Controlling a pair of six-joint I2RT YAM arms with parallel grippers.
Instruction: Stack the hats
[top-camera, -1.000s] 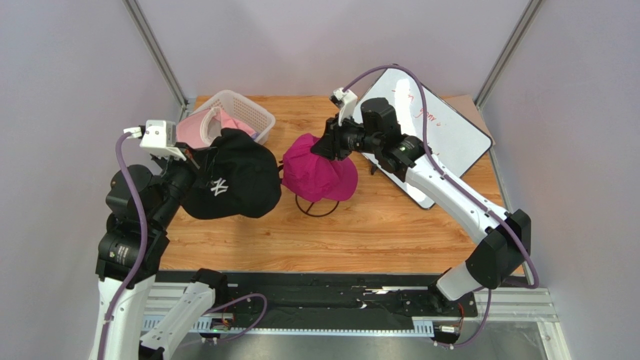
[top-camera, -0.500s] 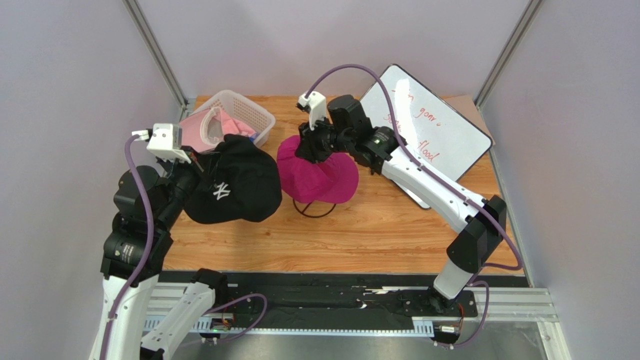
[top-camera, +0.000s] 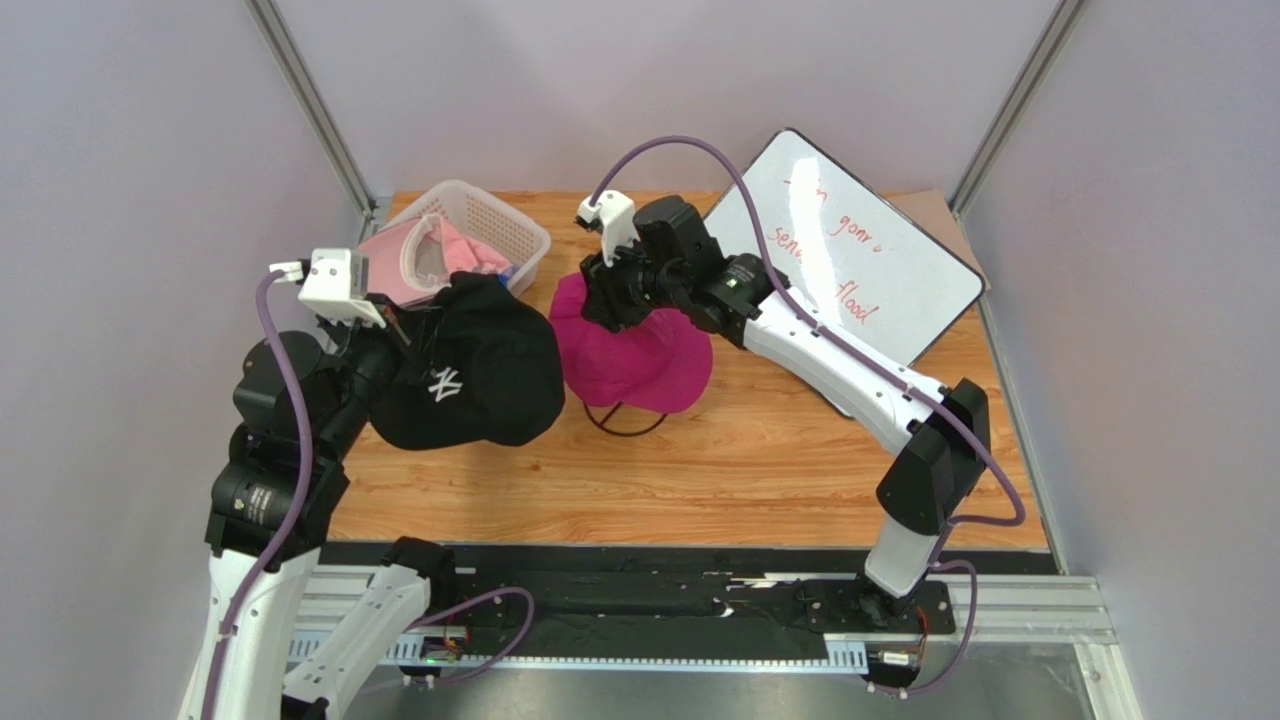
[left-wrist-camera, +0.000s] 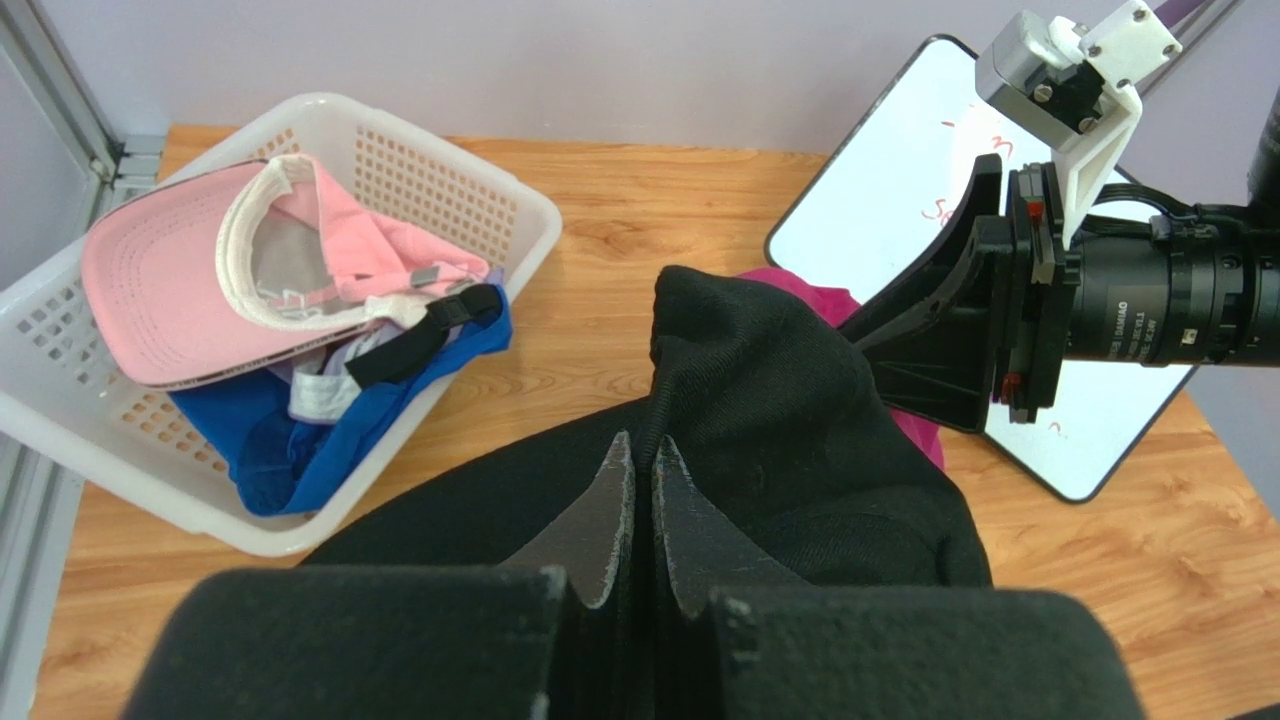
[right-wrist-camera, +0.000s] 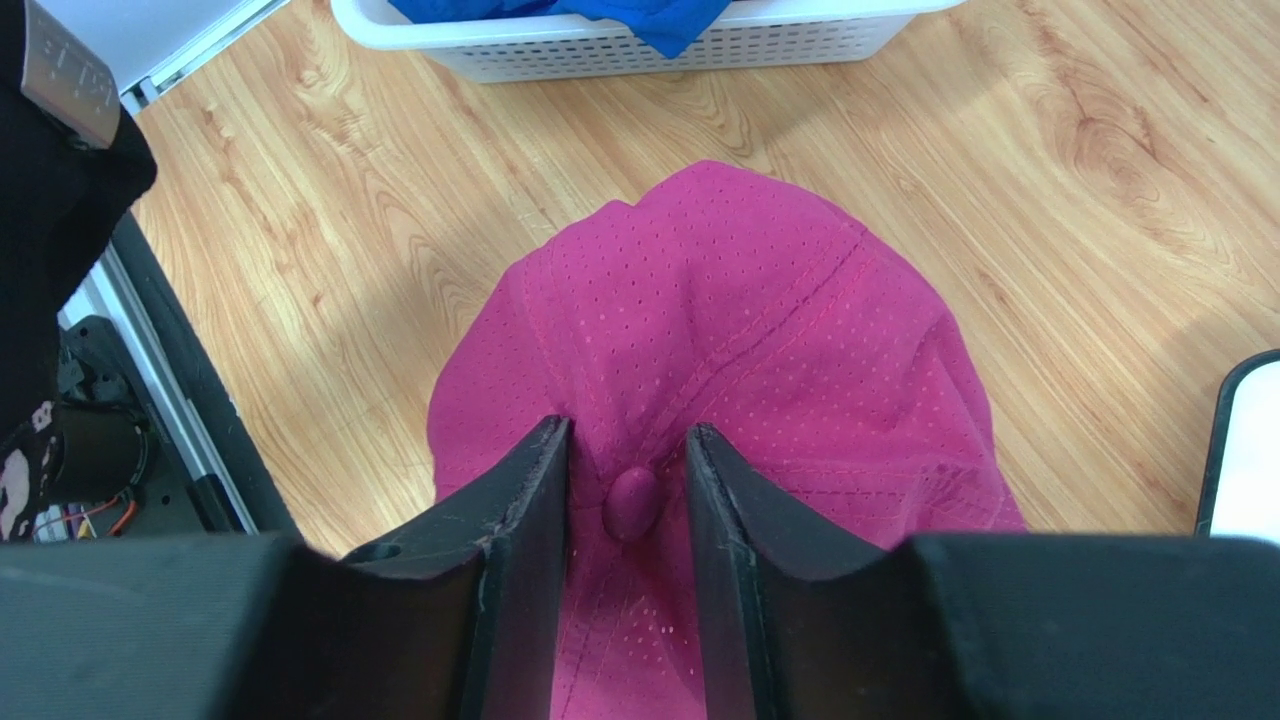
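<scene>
Near the middle of the counter (top-camera: 751, 450), draped over a black wire stand (top-camera: 627, 422): magenta cap (top-camera: 639, 360), crown up, only the stand's lowest loop peeking out below the hem. Down over that crown, right hand (right-wrist-camera: 628, 435), fingers (right-wrist-camera: 511, 510) apart, straddling the top button (right-wrist-camera: 631, 503) with a strip of cloth showing on either side; contact between pads and fabric hard to judge. Just to the left, black cap (top-camera: 473, 375), its edge right beside the magenta one, touching or not impossible to tell. Clamped on a fold at that cap's left edge, left hand (left-wrist-camera: 640, 450), fingers pressed together, the pinched spot lost in dark cloth from above; cap resting on the counter or held clear, likewise unclear. From the left wrist, magenta cap reduced to a sliver behind the black crown, with the right hand's black body cutting across it.

At the far-left corner, white mesh basket (top-camera: 504, 210): light pink cap (left-wrist-camera: 166, 270) on top, underside turned up; royal blue cap (left-wrist-camera: 301, 443) crumpled beneath, mostly covered. Between them a whitish scrap (left-wrist-camera: 323, 393) and a black strap (left-wrist-camera: 413, 338), owner uncertain. From the right wrist, only the basket's near wall and a bit of blue in view.

On the black cap, white "NY" logo (top-camera: 439, 381). Over at the far right, whiteboard (top-camera: 887, 255) with red handwriting, mostly too small to read; "flood" just about legible.
</scene>
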